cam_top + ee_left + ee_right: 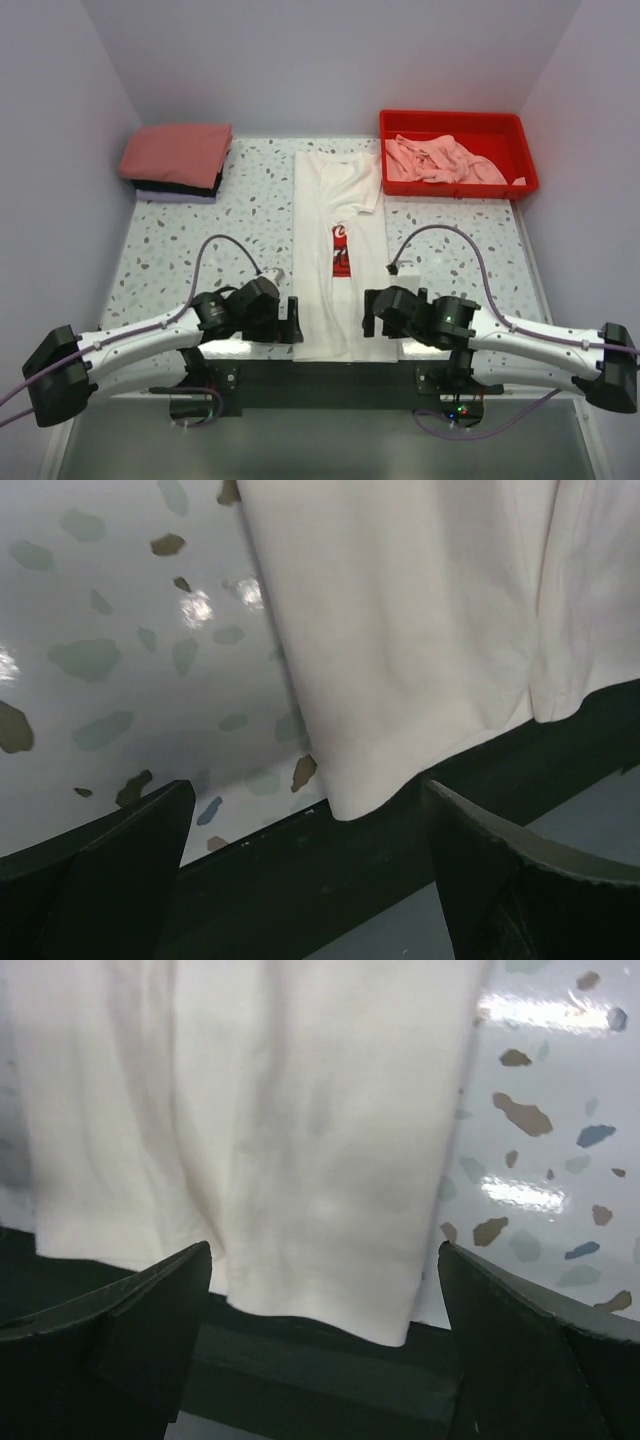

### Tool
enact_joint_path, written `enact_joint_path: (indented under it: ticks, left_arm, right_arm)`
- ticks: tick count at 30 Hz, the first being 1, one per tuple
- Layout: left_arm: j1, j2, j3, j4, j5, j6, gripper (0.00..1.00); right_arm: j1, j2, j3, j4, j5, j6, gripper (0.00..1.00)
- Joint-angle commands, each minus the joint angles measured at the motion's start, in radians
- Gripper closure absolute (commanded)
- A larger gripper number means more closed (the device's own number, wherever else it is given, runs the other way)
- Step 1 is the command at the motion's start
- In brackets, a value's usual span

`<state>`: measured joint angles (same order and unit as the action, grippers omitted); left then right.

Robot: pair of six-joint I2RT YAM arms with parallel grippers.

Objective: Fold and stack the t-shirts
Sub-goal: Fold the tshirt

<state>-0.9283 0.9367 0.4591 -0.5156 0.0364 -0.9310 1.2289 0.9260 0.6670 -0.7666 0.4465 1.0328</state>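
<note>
A white t-shirt [338, 215] with a red square print lies lengthwise down the middle of the table, its sides folded in. Its hem reaches the table's near edge. My left gripper [293, 322] is open beside the hem's left corner [362, 798]. My right gripper [368, 315] is open at the hem's right corner [385, 1310]. Neither holds cloth. Light pink t-shirts [440, 160] lie crumpled in the red tray [459, 122]. A folded stack sits at the back left, with a salmon-red shirt [177, 150] on top of black and lavender ones.
The speckled table [190, 240] has a dark strip along its near edge [330, 880]. Cables loop above both arms. White walls close in the back and both sides.
</note>
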Motion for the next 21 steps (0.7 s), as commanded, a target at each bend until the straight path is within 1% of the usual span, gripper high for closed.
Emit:
enact_joint_path:
  ticks: [1,3,6,7,8,9,12,13,14,15,17,20,21]
  left_arm:
    - [-0.102,0.046,0.001,0.068,-0.032,-0.107,0.0]
    - [-0.158,0.083,0.007,0.071,-0.033,-0.138,0.01]
    - [-0.208,0.128,0.013,0.077,-0.064,-0.167,0.1]
    - [-0.217,0.138,0.015,0.084,-0.064,-0.169,0.15]
    - [-0.228,0.158,0.021,0.083,-0.07,-0.172,0.19]
    - [-0.234,0.171,0.026,0.08,-0.073,-0.176,0.26]
    - [-0.262,0.204,0.041,0.075,-0.081,-0.186,0.34]
    - [-0.27,0.211,0.042,0.077,-0.084,-0.19,0.39]
    - [-0.285,0.224,0.046,0.083,-0.089,-0.195,0.43]
    - [-0.29,0.231,0.047,0.083,-0.095,-0.206,0.52]
    - [-0.302,0.251,0.055,0.072,-0.108,-0.213,0.6]
    - [-0.31,0.266,0.059,0.058,-0.125,-0.227,0.7]
    - [-0.31,0.267,0.061,0.057,-0.13,-0.235,0.76]
  right_arm:
    - [-0.1,-0.084,-0.092,-0.011,-0.075,0.067,0.01]
    - [-0.117,-0.134,-0.139,0.009,-0.107,0.076,0.01]
    - [-0.123,-0.162,-0.162,-0.005,-0.123,0.098,0.01]
    - [-0.124,-0.17,-0.164,-0.028,-0.121,0.11,0.01]
    - [-0.126,-0.171,-0.167,-0.037,-0.121,0.116,0.01]
    - [-0.124,-0.171,-0.168,-0.043,-0.129,0.122,0.02]
    - [-0.126,-0.162,-0.175,-0.037,-0.147,0.125,0.05]
    - [-0.128,-0.151,-0.175,-0.031,-0.15,0.128,0.09]
    - [-0.128,-0.147,-0.176,-0.03,-0.158,0.127,0.1]
    - [-0.126,-0.139,-0.178,-0.019,-0.17,0.127,0.11]
    - [-0.128,-0.121,-0.182,-0.007,-0.192,0.122,0.15]
    - [-0.128,-0.112,-0.196,0.0,-0.219,0.124,0.16]
    - [-0.128,-0.11,-0.201,0.001,-0.224,0.13,0.17]
